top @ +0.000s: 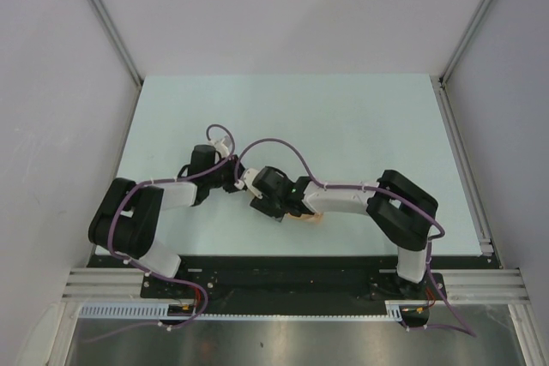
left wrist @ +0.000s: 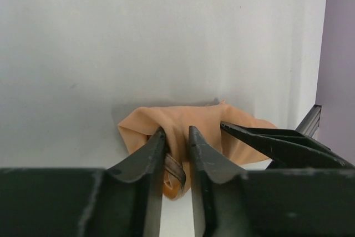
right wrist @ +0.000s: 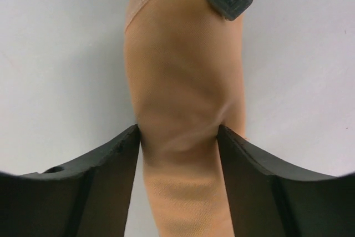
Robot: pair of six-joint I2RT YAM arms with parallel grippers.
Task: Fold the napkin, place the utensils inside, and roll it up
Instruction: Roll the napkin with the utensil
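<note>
Napkin [left wrist: 145,127] sat bunched into a thick rolled wad on the pale table [top: 343,117], around mid-table and toward the near edge, right where the two arms met. Overhead view hid nearly all of it under the wrists, with just an orange sliver showing. Left gripper [left wrist: 176,132] was closed down on a raised fold of the cloth, both fingers [left wrist: 156,156] pressed tight to it with fabric in the narrow gap. Low between them a dull grey-brown strip [left wrist: 175,171] showed against the cloth; couldn't tell what it was. Right gripper [right wrist: 178,131] was closing around the roll, with the cloth filling the whole space between the fingers and touching both inner faces. The roll ran lengthwise away from the right wrist camera, with a hemmed edge visible at its far end. One dark fingertip of the left gripper touched the far end of the roll in that view. In the left wrist view, the right gripper's fingers lay against the cloth's right side. Utensil was not made out in any view.
</note>
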